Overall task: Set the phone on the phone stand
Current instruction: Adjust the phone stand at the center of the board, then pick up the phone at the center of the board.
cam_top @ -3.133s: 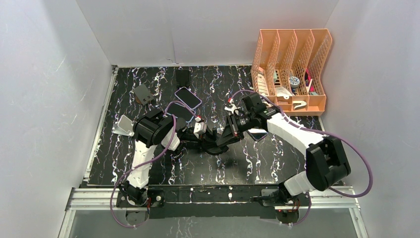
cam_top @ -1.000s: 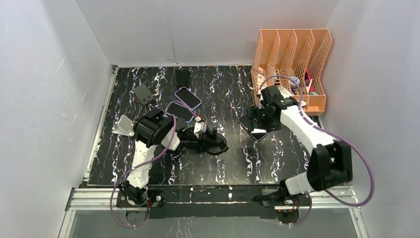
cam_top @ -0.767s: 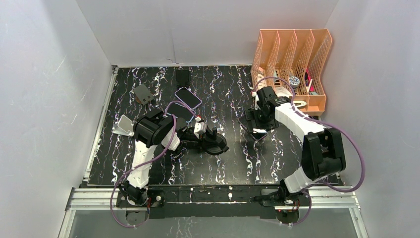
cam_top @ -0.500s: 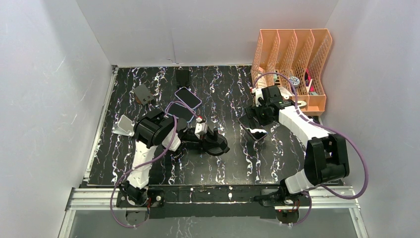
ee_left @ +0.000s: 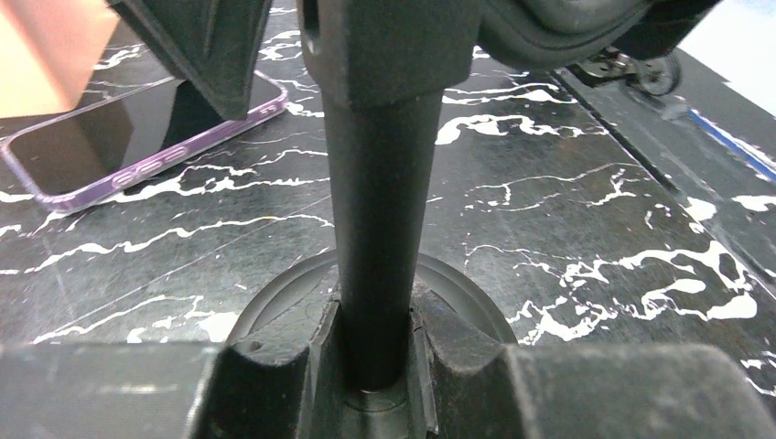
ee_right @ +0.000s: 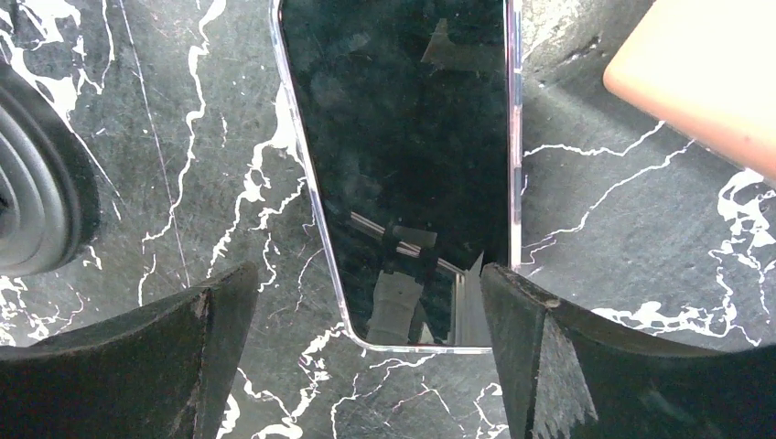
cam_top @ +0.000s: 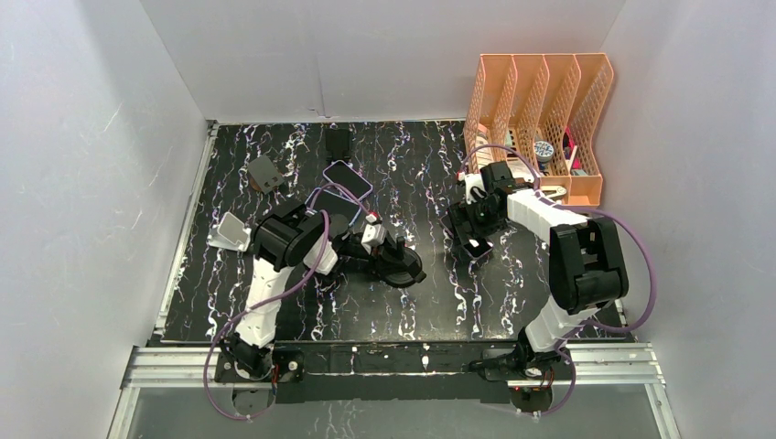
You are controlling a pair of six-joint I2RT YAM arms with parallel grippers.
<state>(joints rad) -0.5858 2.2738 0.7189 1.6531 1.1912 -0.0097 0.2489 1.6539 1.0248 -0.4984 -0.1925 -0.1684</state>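
While right fingers [ee_right: 119,366] gape, phone [ee_right: 403,165] lies flat.

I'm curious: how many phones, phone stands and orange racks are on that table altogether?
Phones: 3
Phone stands: 4
Orange rack: 1
Total: 8

Black marbled table [cam_top: 412,157]; phone [ee_right: 403,155]; orange organizer [cam_top: 494,91]
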